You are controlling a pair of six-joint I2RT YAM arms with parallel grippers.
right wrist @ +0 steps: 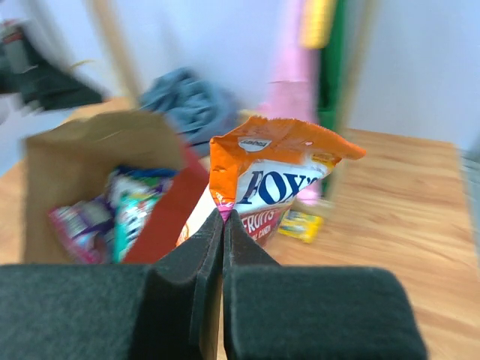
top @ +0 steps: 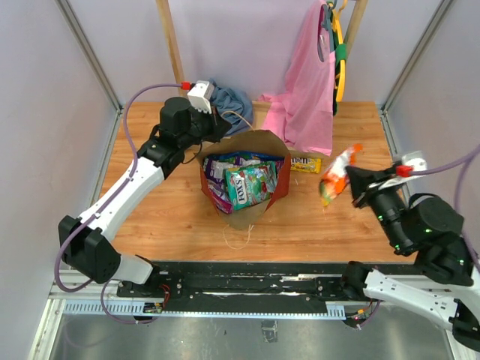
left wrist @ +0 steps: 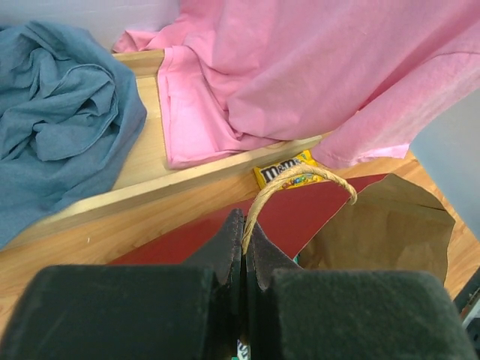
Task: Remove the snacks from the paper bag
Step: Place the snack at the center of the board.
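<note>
One orange Fox's packet [top: 335,176], clamped in the right end effector [top: 354,182], hovers 3 o'clock of the paper bag [top: 259,142]; left end effector [left wrist: 244,238] pinches its handle [left wrist: 300,174].

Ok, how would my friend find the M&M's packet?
Find the red paper bag in the middle. Just right of it, below the hanging pink garment, the M&M's packet lies flat on the table. It is the only yellow packet, outside the bag.
</note>
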